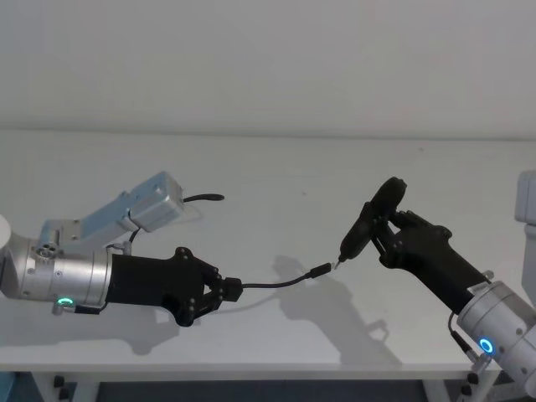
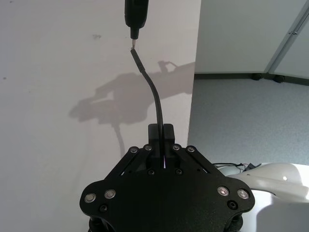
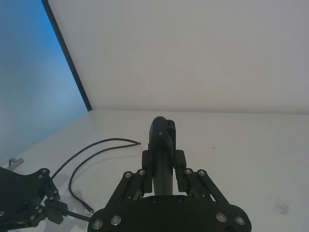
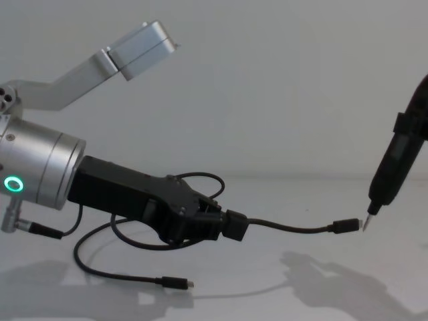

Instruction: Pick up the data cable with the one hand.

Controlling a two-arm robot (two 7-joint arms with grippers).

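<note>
Left black angular two-jaw gripper (image 1: 228, 290) on thick silver cylinder with green glowing ring, at about 8 o'clock in head view, closed on long thin black flexible data cable (image 4: 287, 227) just behind one plug end. In left wrist view, jaws pinched tight on cable, no visible gap. Short stretch of cable sticking out toward 3 o'clock, arching off white tabletop (image 1: 276, 184); small slim black plug (image 1: 319, 270) in the air at its tip. Rest of cable looping behind and beneath left gripper in chest view, second plug (image 4: 175, 283) lying on table at about 6 o'clock.

Right black two-jaw gripper (image 1: 387, 235) at about 4 o'clock in head view, clamped on dark slender tool with thin pointed metal tip (image 1: 361, 230); tip touching or just beside raised plug, cannot tell which.

Grasp judged already made; lift is the step in hand. Best done by keeping pinch firm and raising straight up, slowly, so trailing loop peels off table without snagging under wrist. Worth holding held end level so plug stays clear of tool tip. Risk: thin cable sliding through pads if jerked.
</note>
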